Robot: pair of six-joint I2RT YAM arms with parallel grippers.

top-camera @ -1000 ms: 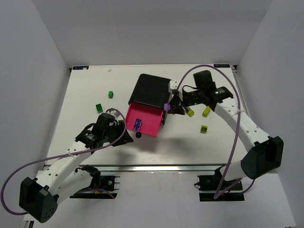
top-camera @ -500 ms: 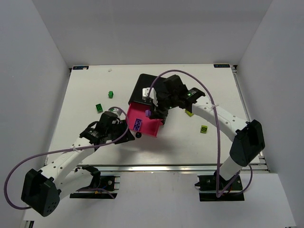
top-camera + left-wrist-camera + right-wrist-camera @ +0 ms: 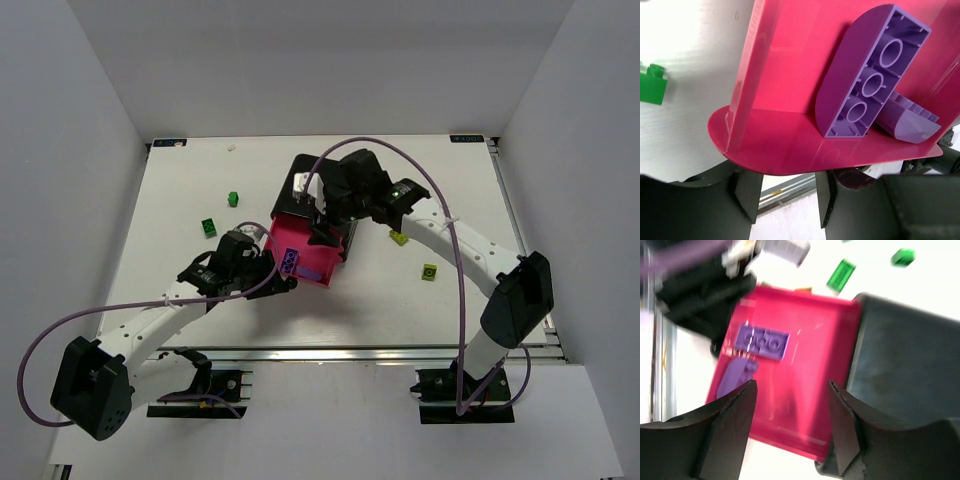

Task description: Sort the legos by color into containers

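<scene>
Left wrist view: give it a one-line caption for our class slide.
Two purple legos lie in the pink drawer; a green lego sits outside it.

The left arm (image 3: 150, 325) is reaching forward and rightward from its base. It is holding the left gripper (image 3: 272, 278) low at the near front lip of the open drawer (image 3: 300, 250), with the jaws standing apart and nothing between them. The right arm (image 3: 470, 250) is arching leftward toward that drawer. The right gripper (image 3: 325, 228) is hanging above the drawer's far end, pointing down, with fingers (image 3: 735, 430) spread wide and gripping nothing.
</scene>
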